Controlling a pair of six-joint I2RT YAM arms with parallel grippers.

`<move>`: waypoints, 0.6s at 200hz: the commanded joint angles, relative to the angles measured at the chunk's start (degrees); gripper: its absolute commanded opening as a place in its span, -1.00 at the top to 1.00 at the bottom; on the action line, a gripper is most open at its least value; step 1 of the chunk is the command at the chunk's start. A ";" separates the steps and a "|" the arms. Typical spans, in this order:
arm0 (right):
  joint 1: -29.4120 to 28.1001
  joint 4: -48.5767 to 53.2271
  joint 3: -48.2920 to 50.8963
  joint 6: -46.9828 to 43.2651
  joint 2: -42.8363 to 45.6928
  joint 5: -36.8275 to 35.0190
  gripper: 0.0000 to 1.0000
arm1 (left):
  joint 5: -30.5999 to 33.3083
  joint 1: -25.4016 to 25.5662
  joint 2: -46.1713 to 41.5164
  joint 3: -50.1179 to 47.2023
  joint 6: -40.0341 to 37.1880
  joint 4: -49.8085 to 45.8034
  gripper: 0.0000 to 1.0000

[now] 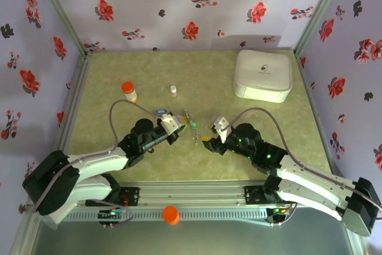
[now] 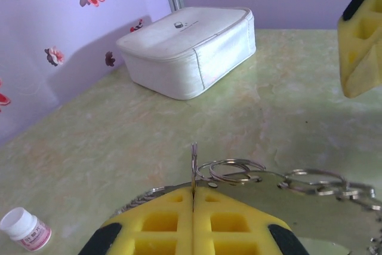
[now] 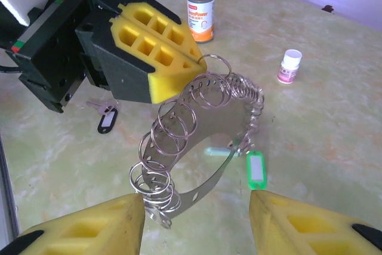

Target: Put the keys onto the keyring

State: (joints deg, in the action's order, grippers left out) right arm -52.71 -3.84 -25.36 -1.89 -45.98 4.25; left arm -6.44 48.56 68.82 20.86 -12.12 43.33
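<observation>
The left hand point(image 3: 192, 68) is pinched fully shut on the top edge of the keyring point(image 3: 206, 182), holding the floppy metal loop up off the bench point(image 1: 107, 147) so that it arches down in front of the right hand point(image 3: 197, 210). The right hand's two yellow fingers point(image 3: 89, 231) stand well apart with nothing between them; the low end of the loop hangs just beside one of them. A green key point(image 3: 256, 168) sits right against the loop's far side, though I cannot tell if it is hooked on. A black key point(image 3: 106, 120) lies on the bench beneath the left hand, apart from the loop. Further back stand an orange-capped bottle point(image 3: 200, 10), a small white bottle point(image 3: 290, 65) and a white box point(image 1: 263, 75).
</observation>
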 commanded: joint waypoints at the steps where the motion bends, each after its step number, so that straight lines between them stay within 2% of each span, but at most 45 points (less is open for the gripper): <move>1: 0.35 -2.03 0.28 1.70 -1.11 0.32 0.03 | -0.26 0.65 0.87 -0.69 -0.25 4.47 1.00; 43: 0.75 2.34 -2.19 6.20 -1.52 -3.04 0.03 | -2.34 1.63 2.61 -0.83 -2.70 4.00 1.00; 97: 2.06 8.22 -8.61 14.46 -5.49 5.22 -0.13 | -3.95 2.86 3.90 0.91 -3.51 0.50 1.00; 120: 2.27 11.66 -11.95 15.14 -8.03 3.90 -0.13 | -5.78 2.85 4.27 1.28 -2.26 -0.21 1.00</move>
State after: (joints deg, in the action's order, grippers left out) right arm -50.87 3.25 -33.19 9.69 -52.12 7.31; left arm -9.50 51.00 72.55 20.51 -14.11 42.72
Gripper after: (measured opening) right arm 0.568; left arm 0.058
